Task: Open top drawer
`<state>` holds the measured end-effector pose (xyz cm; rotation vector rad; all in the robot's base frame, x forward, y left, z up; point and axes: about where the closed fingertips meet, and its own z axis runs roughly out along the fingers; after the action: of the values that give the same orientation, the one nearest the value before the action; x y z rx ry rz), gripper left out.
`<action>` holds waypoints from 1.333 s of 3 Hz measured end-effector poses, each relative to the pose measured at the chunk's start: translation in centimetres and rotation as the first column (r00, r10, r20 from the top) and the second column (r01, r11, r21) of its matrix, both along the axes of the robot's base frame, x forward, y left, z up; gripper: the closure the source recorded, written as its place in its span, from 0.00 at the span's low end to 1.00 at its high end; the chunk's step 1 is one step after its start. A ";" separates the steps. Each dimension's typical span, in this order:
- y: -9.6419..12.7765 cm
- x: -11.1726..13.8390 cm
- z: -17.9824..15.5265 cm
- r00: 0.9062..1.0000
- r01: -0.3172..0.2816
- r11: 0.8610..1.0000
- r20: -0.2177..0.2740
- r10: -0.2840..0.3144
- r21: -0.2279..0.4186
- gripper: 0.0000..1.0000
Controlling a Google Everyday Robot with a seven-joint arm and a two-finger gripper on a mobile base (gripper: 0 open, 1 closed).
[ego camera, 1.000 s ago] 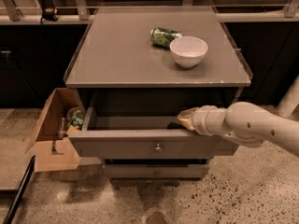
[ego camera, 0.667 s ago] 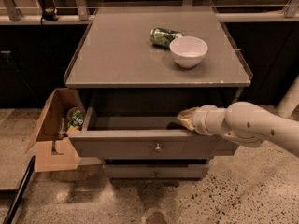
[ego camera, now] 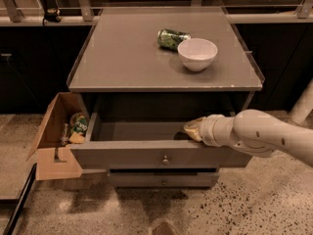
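Slight movement since a second ago: drawer [ego camera: 132, 155] is a little further out, and the gripper [ego camera: 194, 128] moved with it.

Drawer: top of the stack, under the cabinet [ego camera: 122, 58] slab, pulled well out of the cabinet front. Grey floor inside is visible. Looks short of full travel, so I'd call the task partly done.

Handling (judgement):
- Rigid box on slides, moves only straight out from the cabinet.
- Probably light, since no load shows inside.
- Knob [ego camera: 166, 159] at front centre is small, round and metal, so it's a slippery and poor hold.
- Top lip of the front is the better purchase: hook behind it and pull.
- Expect a hard stop at end of travel, so don't yank.

Gripper: at the drawer's top lip, right of the knob, just inside the front panel, below the cabinet slab's right half. Appears to touch the lip. Open or closed: closed.

Arm [ego camera: 264, 138]: enters from the cabinet's right, roughly level, wrist pointing left into the drawer opening.

Around the cabinet:
- Bowl [ego camera: 197, 54] and can [ego camera: 172, 38] are on the cabinet top, right of centre, touching or nearly so.
- Lower drawer [ego camera: 161, 180] is shut.
- Box [ego camera: 54, 131] stands against the cabinet's left side, flaps open, with litter inside.
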<state>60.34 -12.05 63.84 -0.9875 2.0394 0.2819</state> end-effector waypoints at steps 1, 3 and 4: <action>-0.2 -1.7 -0.7 1.000 0.010 1.000 -0.019 -0.009 0.013 1.00; -0.1 -4.4 -1.3 0.999 0.022 0.999 -0.043 -0.020 0.038 1.00; -0.1 -4.4 -1.2 0.999 0.022 0.999 -0.043 -0.020 0.038 1.00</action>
<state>55.95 -12.13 62.63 -0.9434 2.0735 0.3326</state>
